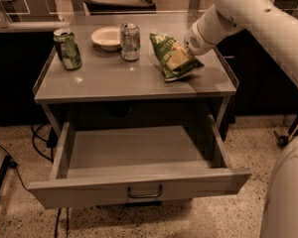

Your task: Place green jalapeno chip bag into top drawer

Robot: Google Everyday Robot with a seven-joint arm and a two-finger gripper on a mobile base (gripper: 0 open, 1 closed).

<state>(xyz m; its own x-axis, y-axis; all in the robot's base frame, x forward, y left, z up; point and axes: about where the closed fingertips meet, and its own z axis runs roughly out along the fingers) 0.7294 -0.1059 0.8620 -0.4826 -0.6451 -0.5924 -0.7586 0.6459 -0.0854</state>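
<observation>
The gripper pinches the chip bag on the table, far right. The open drawer lies below, nearer and left.

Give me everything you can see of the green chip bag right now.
The green jalapeno chip bag is crinkled, shiny green foil with lighter patches and pale lettering. It lies tilted on the right part of the grey tabletop, top edge toward the back. The gripper is at its right edge. A silver can stands apart on its left. The bag is not yet in the open top drawer.
</observation>
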